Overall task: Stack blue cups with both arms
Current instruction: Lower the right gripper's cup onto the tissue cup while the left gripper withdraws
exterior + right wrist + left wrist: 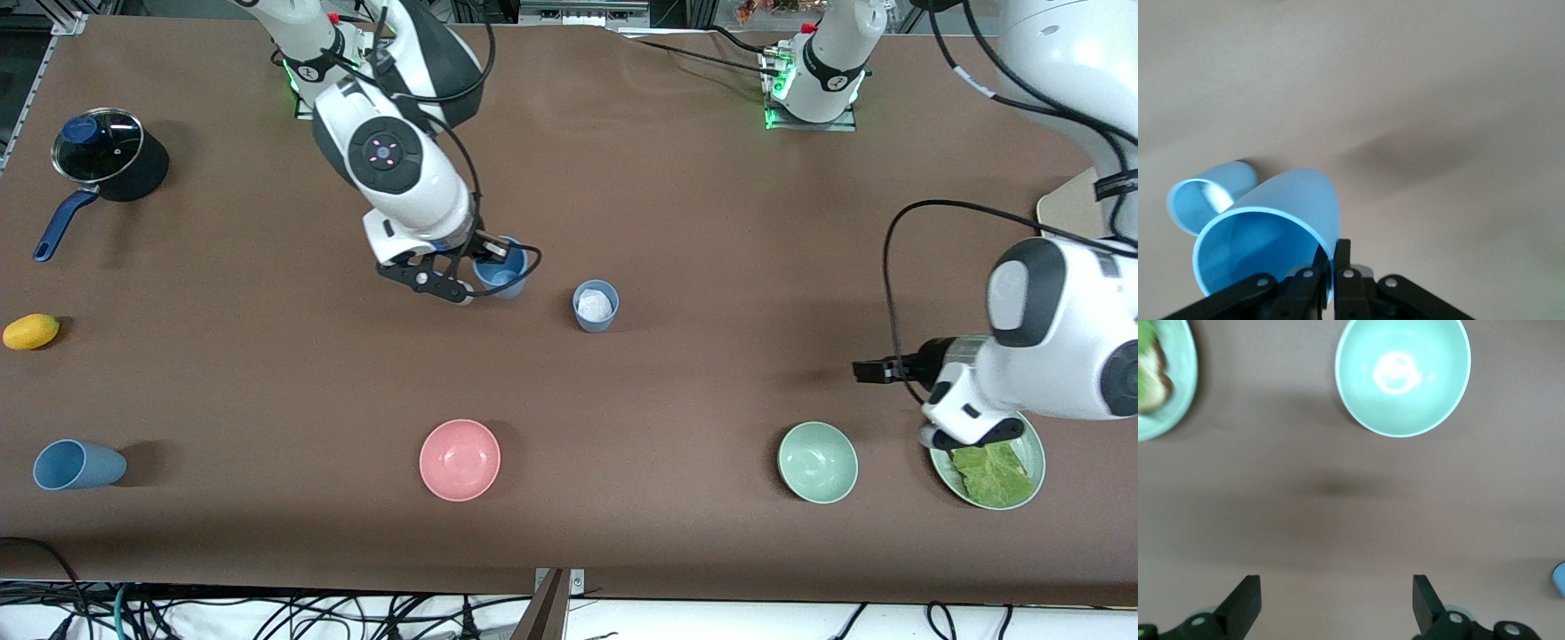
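My right gripper (484,258) is shut on the rim of a bright blue cup (500,269) near the table's middle; in the right wrist view (1333,267) one finger is inside the cup (1271,233) and one outside. The cup is not touching the table. A duller grey-blue cup (595,305) stands upright beside it, toward the left arm's end, and also shows in the right wrist view (1211,197). A third blue cup (78,465) stands upright at the right arm's end, near the front camera. My left gripper (876,369) (1336,600) is open and empty over bare table.
A pink bowl (460,460), a mint-green bowl (817,461) (1403,377) and a green plate (1033,455) (1171,407) with lettuce lie along the edge nearest the front camera. A lidded pot (98,147) and a yellow fruit (31,331) sit at the right arm's end.
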`<state>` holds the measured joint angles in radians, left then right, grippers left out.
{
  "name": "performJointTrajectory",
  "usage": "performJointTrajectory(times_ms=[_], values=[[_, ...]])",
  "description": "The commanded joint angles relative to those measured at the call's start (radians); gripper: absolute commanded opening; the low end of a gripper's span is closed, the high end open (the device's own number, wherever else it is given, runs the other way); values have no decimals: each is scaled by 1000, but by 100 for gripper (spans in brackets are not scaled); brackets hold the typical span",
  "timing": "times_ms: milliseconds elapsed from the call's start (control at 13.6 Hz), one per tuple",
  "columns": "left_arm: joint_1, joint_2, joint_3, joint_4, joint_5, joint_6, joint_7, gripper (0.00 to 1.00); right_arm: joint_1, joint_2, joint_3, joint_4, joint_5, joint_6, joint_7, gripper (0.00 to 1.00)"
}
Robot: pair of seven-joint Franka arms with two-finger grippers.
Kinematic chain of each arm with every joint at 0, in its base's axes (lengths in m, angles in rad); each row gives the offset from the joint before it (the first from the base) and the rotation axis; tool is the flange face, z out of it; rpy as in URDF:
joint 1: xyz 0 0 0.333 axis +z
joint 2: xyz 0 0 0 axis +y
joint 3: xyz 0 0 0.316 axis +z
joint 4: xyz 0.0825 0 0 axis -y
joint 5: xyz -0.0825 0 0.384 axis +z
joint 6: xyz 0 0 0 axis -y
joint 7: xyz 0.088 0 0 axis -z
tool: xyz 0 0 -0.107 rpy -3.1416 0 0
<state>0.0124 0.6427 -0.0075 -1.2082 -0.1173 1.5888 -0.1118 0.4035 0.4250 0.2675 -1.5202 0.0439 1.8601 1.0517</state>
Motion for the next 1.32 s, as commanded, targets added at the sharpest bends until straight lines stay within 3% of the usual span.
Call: performJointTrajectory(times_ms=[0, 368, 662, 957, 1251], values=[[76, -84, -12, -63, 19, -4, 119, 100, 69, 95, -7, 150, 13, -27, 144, 0], [84, -184, -11, -210, 27, 132, 142, 100, 158, 178, -10, 236, 1, -13, 280, 0], [87, -228, -9, -254, 28, 155, 144, 100, 175, 207, -10, 241, -19, 37, 309, 0], [75, -438, -9, -532, 74, 367, 141, 100, 182, 261, -13, 305, -24, 50, 317, 0], [29, -563, -6, -614, 74, 361, 123, 100, 187, 304, -14, 371, -45, 51, 318, 0]])
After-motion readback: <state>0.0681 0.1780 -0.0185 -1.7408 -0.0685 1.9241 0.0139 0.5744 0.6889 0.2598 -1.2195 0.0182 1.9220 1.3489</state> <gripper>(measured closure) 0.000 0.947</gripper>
